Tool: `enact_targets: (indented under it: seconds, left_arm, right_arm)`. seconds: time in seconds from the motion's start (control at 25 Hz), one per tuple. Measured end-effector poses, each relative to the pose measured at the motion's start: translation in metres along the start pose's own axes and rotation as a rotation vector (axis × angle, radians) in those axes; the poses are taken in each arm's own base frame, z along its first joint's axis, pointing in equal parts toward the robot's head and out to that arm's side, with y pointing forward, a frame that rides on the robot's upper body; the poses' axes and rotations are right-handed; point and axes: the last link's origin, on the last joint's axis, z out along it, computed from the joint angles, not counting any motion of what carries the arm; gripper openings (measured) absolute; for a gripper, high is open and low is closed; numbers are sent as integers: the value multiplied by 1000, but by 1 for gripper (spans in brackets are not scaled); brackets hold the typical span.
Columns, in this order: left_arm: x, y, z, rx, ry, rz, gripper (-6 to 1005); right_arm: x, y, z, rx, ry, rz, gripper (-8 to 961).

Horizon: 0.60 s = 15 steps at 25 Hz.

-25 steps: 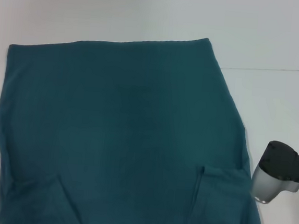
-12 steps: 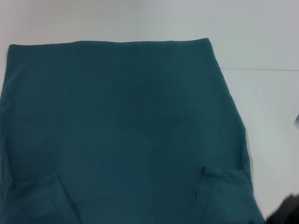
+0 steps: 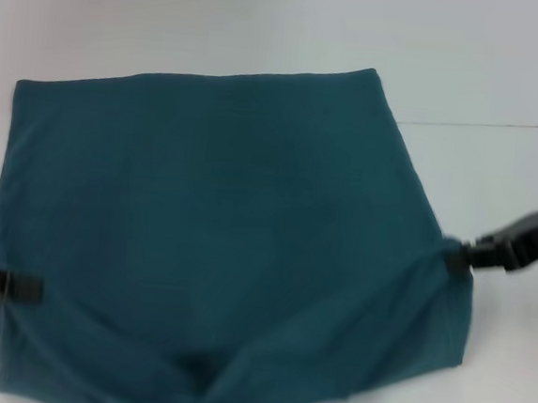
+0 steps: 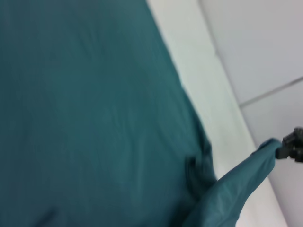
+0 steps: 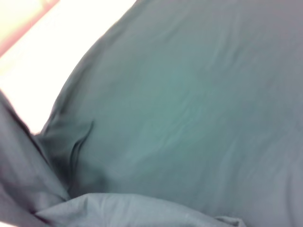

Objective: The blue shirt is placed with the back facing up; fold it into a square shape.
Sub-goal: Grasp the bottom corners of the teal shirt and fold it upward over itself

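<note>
shirt fold: both near corners lifted

the blue shirt (image 3: 220,225) lies spread on the white desk (image 3: 266,22), plain back up, far hem flat and square to the robot. the near part is raised off the desk and sags in a loose trough between two hold points.

right pincer (image 3: 462,259) is closed on the shirt's near right corner, cloth drawn to a peak at its tip; the left wrist view shows the same peak at that pincer (image 4: 289,147). left pincer (image 3: 16,287) sits at the near left edge, apparently pinching the cloth there, though its tip is hard to read.

handling, as judged: light, soft, limp cotton; no stiffness, so any unsupported span droops and creases. likely not slippery. best held at corners or hem edges, both sides level and taut, so the fold line lands straight. uneven lift would skew the square.
</note>
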Motion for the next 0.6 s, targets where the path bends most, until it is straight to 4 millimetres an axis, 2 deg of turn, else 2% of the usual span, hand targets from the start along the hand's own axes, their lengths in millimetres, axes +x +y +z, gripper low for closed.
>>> enact_targets:
  seconds: [0.36,0.6]
  left_arm:
    - [36,0,-2,32,186,63,21]
    - [59,-4,8,83,257,91,21]
  right_arm:
    - [-28,-17,-7,102,-209,72,68]
    - [-39,-30,-17,167,-316,119,69]
